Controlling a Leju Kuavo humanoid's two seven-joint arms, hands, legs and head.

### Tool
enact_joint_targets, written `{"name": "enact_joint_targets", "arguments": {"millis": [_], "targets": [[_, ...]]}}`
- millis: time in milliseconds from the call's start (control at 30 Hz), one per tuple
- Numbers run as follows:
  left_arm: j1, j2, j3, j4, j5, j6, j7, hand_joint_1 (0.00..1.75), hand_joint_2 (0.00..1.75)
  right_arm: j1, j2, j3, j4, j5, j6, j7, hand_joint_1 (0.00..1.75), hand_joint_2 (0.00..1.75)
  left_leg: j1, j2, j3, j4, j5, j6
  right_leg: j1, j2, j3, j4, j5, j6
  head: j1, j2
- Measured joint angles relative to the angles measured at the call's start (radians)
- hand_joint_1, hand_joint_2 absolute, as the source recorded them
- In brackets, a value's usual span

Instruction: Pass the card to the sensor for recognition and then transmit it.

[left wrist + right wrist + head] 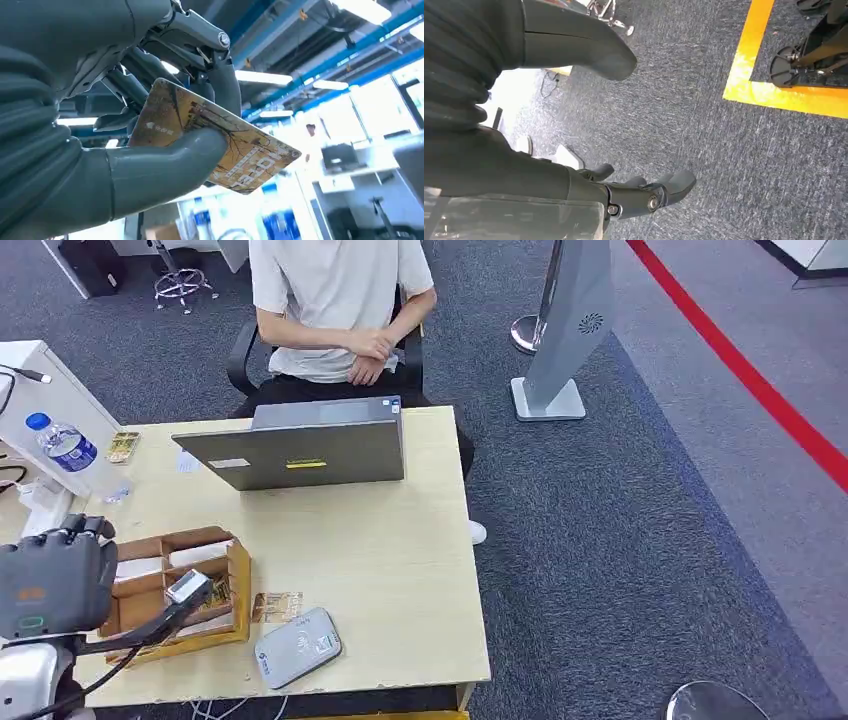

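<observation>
My left hand point(150, 165) pinches a brown and gold printed card point(240, 150) between thumb and fingers, and the card juts out past the thumb. In the head view the left hand point(55, 575) hovers at the table's near left, beside a wooden card box point(235, 580); the held card is hidden behind it. The grey sensor pad point(297, 646) lies flat near the front edge, to the right of the box. A second similar card point(276, 606) lies on the table between box and sensor. My right hand point(624, 192) hangs over grey carpet, fingers apart and holding nothing.
An open grey laptop point(300, 452) stands across the light wood table point(400, 560), with a seated person point(340, 310) behind it. A water bottle point(62, 443) sits at the far left. A grey kiosk stand point(565, 330) and a red floor line point(740, 365) lie to the right.
</observation>
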Motion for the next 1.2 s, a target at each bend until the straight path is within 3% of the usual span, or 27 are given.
{"name": "enact_joint_targets", "arguments": {"millis": [333, 500, 767, 967, 1200], "targets": [[-0.048, 0.034, 0.001, -0.016, 0.0, -0.022, -0.002, 1.75, 1.75, 0.002, -0.001, 0.0, 0.0, 0.0, 0.005, -0.003, 0.0, 1.75, 0.0, 0.0, 0.0, 0.0, 0.0, 0.0, 0.0, 0.0, 0.0, 0.0, 0.0, 0.0, 0.0, 0.0], [-0.104, 0.066, 0.0, 0.025, 0.0, -0.05, 0.003, 1.75, 1.75, 0.002, -0.004, 0.0, 0.0, 0.0, 0.016, -0.011, 0.0, 1.75, 0.0, 0.0, 0.0, 0.0, 0.0, -0.001, 0.0, 0.0, -0.001, 0.0, 0.001, -0.001, 0.0, 0.0], [-0.144, 0.074, -0.004, 0.079, 0.0, -0.05, 0.01, 1.75, 1.75, 0.001, -0.006, 0.0, 0.0, 0.0, 0.018, -0.013, 0.0, 1.75, 0.0, 0.0, 0.0, 0.0, 0.001, -0.001, 0.0, 0.0, -0.001, 0.0, 0.001, -0.001, 0.0, 0.0], [-0.205, 0.072, -0.061, 0.143, 0.0, -0.048, 0.022, 1.75, 1.75, -0.001, -0.008, 0.001, 0.0, 0.0, 0.021, -0.01, 0.0, 1.75, 0.0, 0.0, 0.0, 0.0, 0.001, -0.001, 0.0, 0.0, -0.001, 0.0, 0.001, -0.001, 0.0, 0.0], [-0.256, 0.055, -0.085, 0.195, 0.0, -0.038, -0.012, 1.75, 1.75, -0.001, -0.008, 0.006, 0.0, 0.0, 0.022, -0.01, 0.0, 1.75, 0.0, 0.0, 0.0, 0.0, 0.001, -0.001, 0.0, 0.001, -0.001, 0.0, 0.002, -0.001, 0.0, 0.0]]}}
